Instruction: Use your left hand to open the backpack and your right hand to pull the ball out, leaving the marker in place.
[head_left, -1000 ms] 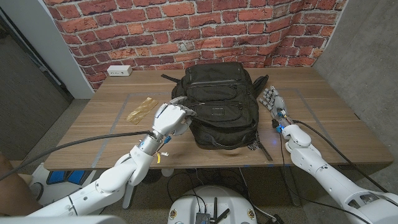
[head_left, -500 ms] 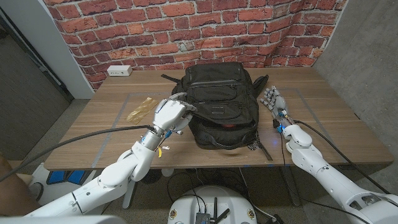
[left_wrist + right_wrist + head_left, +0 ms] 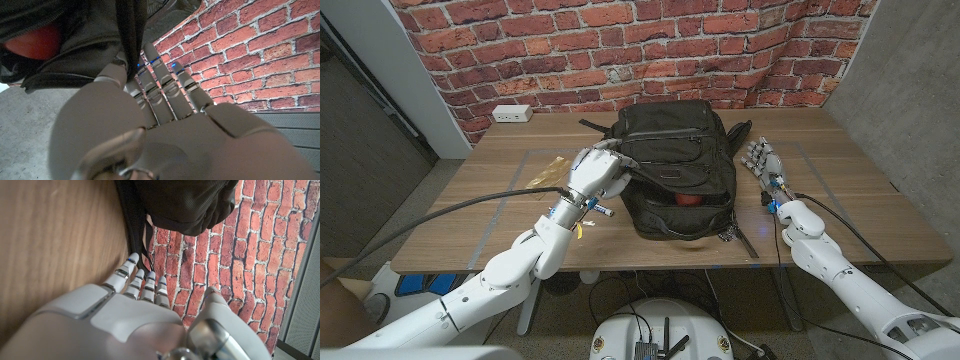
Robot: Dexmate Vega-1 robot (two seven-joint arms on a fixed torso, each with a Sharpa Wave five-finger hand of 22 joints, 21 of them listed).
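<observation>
Lifted flap (image 3: 665, 172) now exposes ball (image 3: 689, 198), partly hidden.

A wooden table (image 3: 860, 190) stands before a brick wall. A black backpack (image 3: 675, 150) lies on it near the middle. A crumpled golden wrapper (image 3: 548, 172) lies on the left part, and a white power strip (image 3: 511, 113) sits at the far left corner.

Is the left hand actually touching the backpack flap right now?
Touching. In the left wrist view the left hand has its fingers pinching the black flap of the backpack; the head view shows it lifted.
</observation>
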